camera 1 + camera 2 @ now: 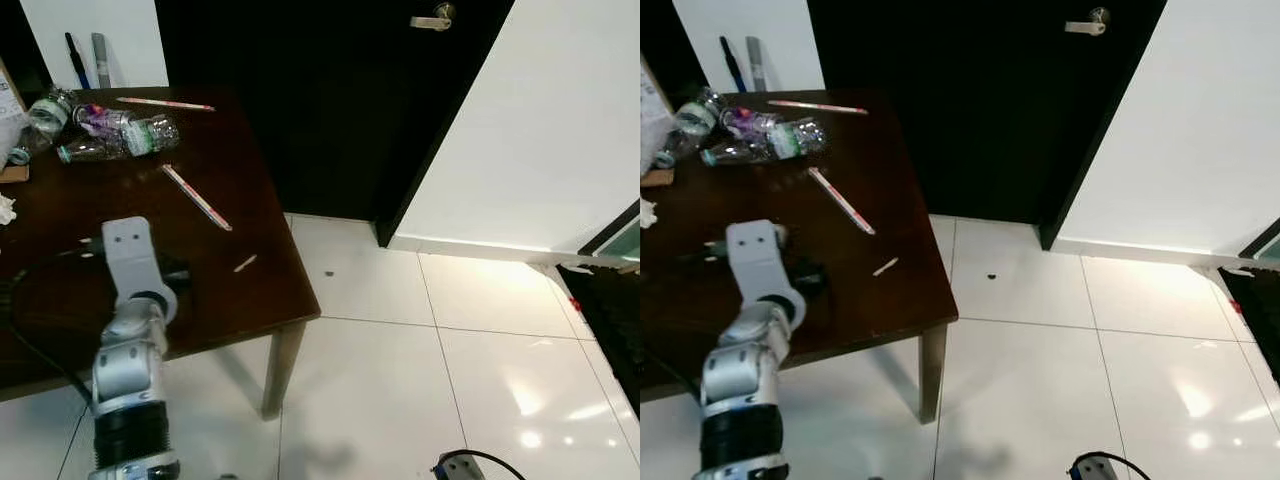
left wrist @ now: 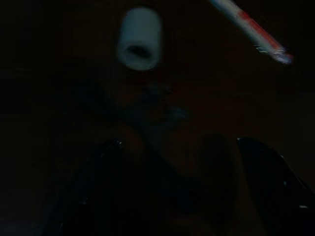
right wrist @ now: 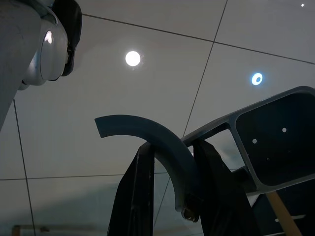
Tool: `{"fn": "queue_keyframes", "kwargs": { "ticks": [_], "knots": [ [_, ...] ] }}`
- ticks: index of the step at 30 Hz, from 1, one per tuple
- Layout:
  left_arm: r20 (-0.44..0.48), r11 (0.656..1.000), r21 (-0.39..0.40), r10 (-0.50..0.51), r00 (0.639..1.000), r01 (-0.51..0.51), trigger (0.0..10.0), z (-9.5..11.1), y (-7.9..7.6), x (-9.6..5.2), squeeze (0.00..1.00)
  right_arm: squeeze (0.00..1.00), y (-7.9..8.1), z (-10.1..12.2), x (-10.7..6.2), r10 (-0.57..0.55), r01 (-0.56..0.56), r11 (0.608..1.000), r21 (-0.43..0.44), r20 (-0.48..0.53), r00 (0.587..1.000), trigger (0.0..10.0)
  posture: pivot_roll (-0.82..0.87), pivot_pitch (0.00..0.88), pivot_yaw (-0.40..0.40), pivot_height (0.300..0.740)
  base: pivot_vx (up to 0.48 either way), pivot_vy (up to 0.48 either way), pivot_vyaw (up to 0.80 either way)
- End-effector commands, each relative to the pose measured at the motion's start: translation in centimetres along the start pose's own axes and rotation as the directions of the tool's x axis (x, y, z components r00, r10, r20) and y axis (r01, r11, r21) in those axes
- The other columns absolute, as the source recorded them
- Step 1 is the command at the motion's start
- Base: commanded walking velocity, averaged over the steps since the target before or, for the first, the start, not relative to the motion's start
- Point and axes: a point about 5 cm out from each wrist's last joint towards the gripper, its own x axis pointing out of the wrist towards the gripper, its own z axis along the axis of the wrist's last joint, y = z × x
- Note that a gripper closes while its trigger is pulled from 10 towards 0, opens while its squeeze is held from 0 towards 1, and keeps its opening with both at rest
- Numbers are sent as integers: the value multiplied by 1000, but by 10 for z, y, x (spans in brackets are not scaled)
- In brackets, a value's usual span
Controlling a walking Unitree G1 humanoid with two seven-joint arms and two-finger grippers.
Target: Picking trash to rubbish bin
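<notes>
Several pieces of trash lie on the dark table: crushed bottles, straws. Your left gripper hovers low there, fingers apart, reaching. Right gripper hangs clenched on a curved grey piece. Next, push the white roll towards the table's right edge.

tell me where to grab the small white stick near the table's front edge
Grip the small white stick across its middle, coming straight down from above: it lies flat on the dark table, thin and slightly diagonal, so the end effector's fingers should straddle its width.
</notes>
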Motion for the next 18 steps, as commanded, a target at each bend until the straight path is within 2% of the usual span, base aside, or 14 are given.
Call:
{"fn": "queue_keyframes", "kwargs": {
  "ticks": [1,5,7,9,10,11,13,18],
  "knots": [
    [-25,1000,20,-12,1000,13,10000,-8,0,3,0,0,-2,-9,0,-6,7,1000,6,-28,1000,10000,214,148,-92,740,0,0,0],
    [-79,1000,28,0,997,2,10000,-20,2,5,0,0,-2,-9,0,-6,6,1000,4,-28,1000,10000,213,148,-92,740,0,0,0],
    [-144,998,42,52,988,-46,10000,-35,11,7,0,0,-2,-9,0,-7,7,1000,3,-28,1000,10000,212,144,-92,740,0,0,0],
    [-152,998,45,60,987,-54,10000,-38,13,7,0,0,-2,-9,0,-7,7,1000,3,-27,1000,10000,212,144,-92,740,0,0,0],
    [-169,996,51,74,983,-66,3333,-42,16,8,0,0,-2,-9,0,-8,8,1000,3,-27,1000,10000,212,144,-92,740,0,0,0],
    [-196,995,53,88,977,-80,0,-49,21,7,0,0,-2,-8,0,-8,8,1000,4,-27,1000,10000,212,144,-92,740,0,0,0],
    [-234,993,49,112,966,-103,0,-60,29,6,0,0,-2,-8,0,-9,9,1000,4,-25,1000,10000,210,136,-92,740,0,0,0],
    [-250,992,51,124,960,-115,0,-67,32,6,0,0,-2,-7,0,-9,9,1000,2,-24,1000,10000,213,134,-93,740,0,0,0]
  ]
}}
